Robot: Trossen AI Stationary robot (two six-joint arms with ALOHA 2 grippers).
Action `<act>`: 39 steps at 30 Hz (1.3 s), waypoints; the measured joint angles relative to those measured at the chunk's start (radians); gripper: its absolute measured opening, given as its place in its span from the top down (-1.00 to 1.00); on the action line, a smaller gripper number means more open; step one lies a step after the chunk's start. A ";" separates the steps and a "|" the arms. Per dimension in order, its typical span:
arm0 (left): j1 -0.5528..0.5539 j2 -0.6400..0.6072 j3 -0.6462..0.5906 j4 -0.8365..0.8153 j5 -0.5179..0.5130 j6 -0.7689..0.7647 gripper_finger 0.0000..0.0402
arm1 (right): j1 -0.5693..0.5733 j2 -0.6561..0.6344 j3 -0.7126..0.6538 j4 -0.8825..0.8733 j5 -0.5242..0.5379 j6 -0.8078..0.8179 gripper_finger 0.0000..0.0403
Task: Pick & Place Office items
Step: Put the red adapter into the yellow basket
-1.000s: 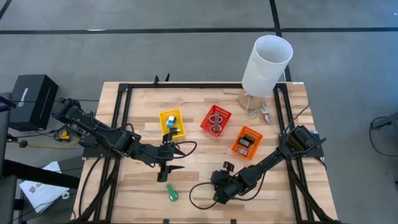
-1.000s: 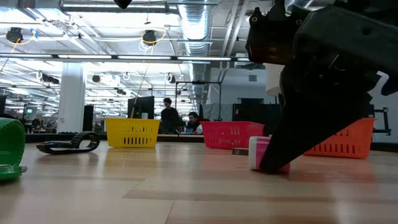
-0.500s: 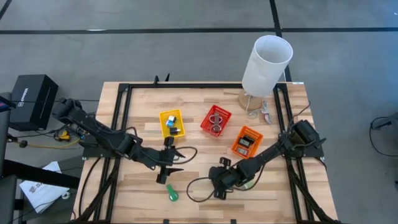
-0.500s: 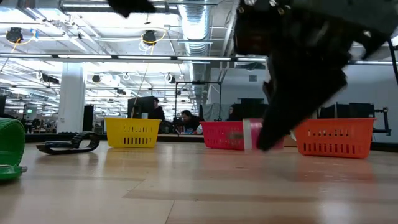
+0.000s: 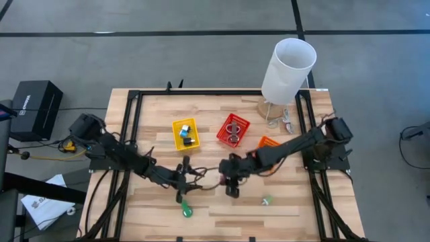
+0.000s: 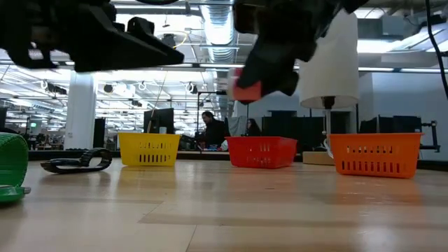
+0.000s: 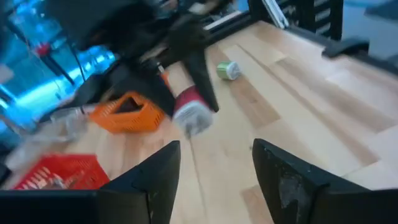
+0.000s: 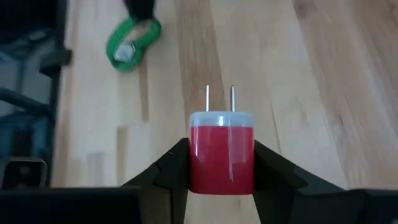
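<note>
My right gripper (image 5: 232, 185) is shut on a small red plug charger (image 8: 221, 152) with a pale cap and two metal prongs, above the table's middle. In the low view the charger (image 6: 246, 87) hangs high over the wood. My left gripper (image 5: 181, 195) is open just left of it, above a green item (image 5: 186, 210) that lies flat on the table. In the left wrist view the left gripper (image 7: 216, 149) points toward the held charger (image 7: 189, 111). A small green and silver item (image 5: 267, 200) lies on the table to the right. My right gripper pinches the charger's red body (image 8: 221, 168) between its two fingers (image 8: 171, 171), one on each side face. The prongs (image 8: 219, 99) point forward, away from the wrist. The charger is lifted clear of the table.
Yellow bin (image 5: 185, 132), red bin (image 5: 232, 129) and orange bin (image 5: 269, 142), partly under the right arm, stand in a row beyond the grippers. A tall white cylinder (image 5: 287, 69) stands at the far right. A black item (image 6: 77, 162) lies on the table near the yellow bin.
My right gripper has risen with the red charger, lifting it off the table, and has swung toward the far edge and slightly left, to the table's middle. The small green and silver item now shows where the arm was. My left gripper has shifted slightly toward the near edge.
</note>
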 joint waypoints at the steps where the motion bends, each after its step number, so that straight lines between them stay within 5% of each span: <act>1: 0.000 0.017 0.004 0.013 -0.001 0.042 0.00 | -0.018 0.001 0.000 0.018 -0.027 0.000 0.37; 9: 0.001 0.098 0.053 0.047 -0.087 0.336 -0.23 | -0.110 0.010 0.000 0.113 -0.240 0.000 0.38; 20: 0.034 0.105 0.118 0.061 -0.076 0.569 -0.32 | -0.158 0.009 0.001 0.257 -0.333 0.009 0.38; 30: 0.039 0.105 0.125 0.069 -0.071 0.591 -0.19 | -0.181 0.009 0.000 0.300 -0.341 0.010 0.38; 39: 0.039 0.104 0.125 0.089 -0.072 0.591 0.15 | -0.182 0.009 0.001 0.320 -0.343 0.011 0.31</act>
